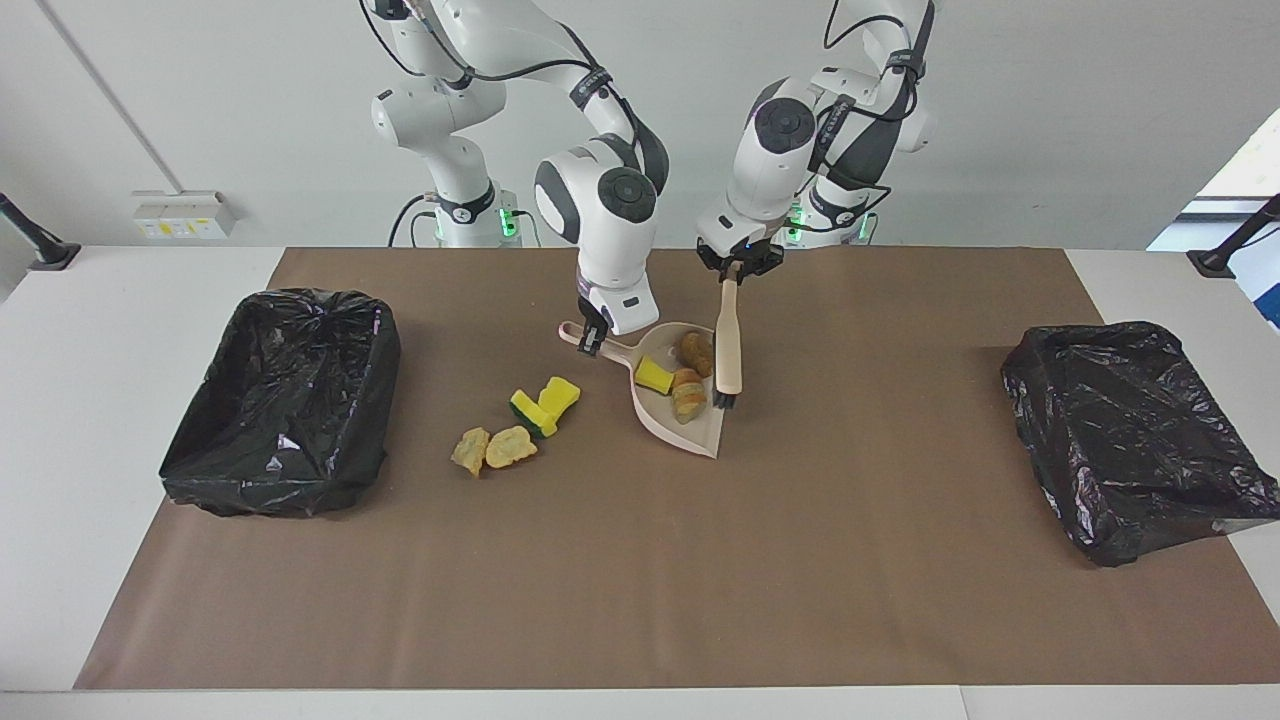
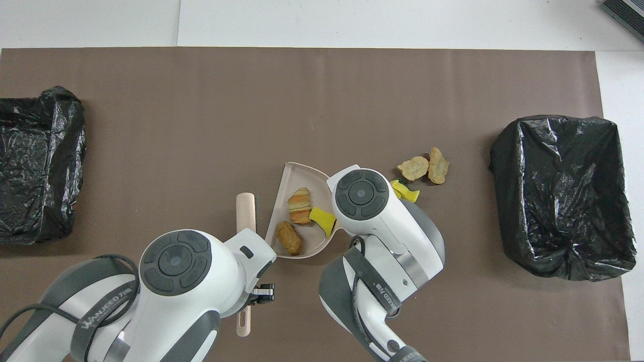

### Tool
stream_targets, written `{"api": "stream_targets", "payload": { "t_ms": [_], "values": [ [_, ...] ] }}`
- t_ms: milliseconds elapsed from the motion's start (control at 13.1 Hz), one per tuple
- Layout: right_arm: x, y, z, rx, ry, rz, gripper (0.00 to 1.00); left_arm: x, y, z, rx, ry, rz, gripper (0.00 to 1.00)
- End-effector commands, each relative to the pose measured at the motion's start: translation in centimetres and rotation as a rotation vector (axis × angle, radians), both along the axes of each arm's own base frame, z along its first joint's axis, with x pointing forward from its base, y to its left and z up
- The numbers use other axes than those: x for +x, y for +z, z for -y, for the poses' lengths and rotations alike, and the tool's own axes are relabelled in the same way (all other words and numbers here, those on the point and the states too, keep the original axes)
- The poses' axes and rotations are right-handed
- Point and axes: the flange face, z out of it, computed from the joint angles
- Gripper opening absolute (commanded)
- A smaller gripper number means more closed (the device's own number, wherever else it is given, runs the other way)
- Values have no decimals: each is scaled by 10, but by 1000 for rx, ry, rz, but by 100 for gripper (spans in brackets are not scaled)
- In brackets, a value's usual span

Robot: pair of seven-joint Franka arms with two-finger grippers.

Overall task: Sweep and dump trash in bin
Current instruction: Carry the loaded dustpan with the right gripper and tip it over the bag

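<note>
bin liners [image 1: 285, 400]: crinkled glossy black plastic film | mat [image 1: 640, 560]: matt brown, paper-like | dustpan [image 1: 690, 432]: smooth beige plastic | sponge chunks [image 1: 545, 400]: porous yellow foam | arm shells [image 1: 610, 215]: glossy white plastic

**Brush raised beside a loaded dustpan**

The right claw [image 1: 592, 343] clamps the dustpan [image 1: 680, 415] handle; three trash pieces [image 1: 680, 378] lie inside. The left claw [image 1: 737, 272] grips the brush [image 1: 728, 345], bristles down. Four more bits [image 1: 515, 425] lie on the bench [image 1: 640, 560].

Three trash bits [image 1: 680, 375] in the dustpan [image 1: 690, 435], four [image 1: 515, 420] on the mat beside
</note>
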Motion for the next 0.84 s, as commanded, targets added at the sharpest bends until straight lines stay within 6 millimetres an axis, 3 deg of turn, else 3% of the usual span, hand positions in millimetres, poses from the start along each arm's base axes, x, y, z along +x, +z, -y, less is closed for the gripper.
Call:
{"api": "stream_targets", "payload": {
  "t_ms": [0, 228, 456, 761],
  "values": [
    [8, 37, 16, 28, -72, 76, 0, -27, -1, -17, 22, 17, 23, 0],
    [25, 86, 64, 67, -147, 138, 0, -60, -7, -2, 42, 28, 75, 0],
    [35, 127, 118, 70, -232, 167, 0, -104, -26, 37, 84, 45, 130, 0],
    [47, 171, 233, 57, -293, 144, 0, -154, -44, 82, 52, 11, 156, 0]
  ]
}}
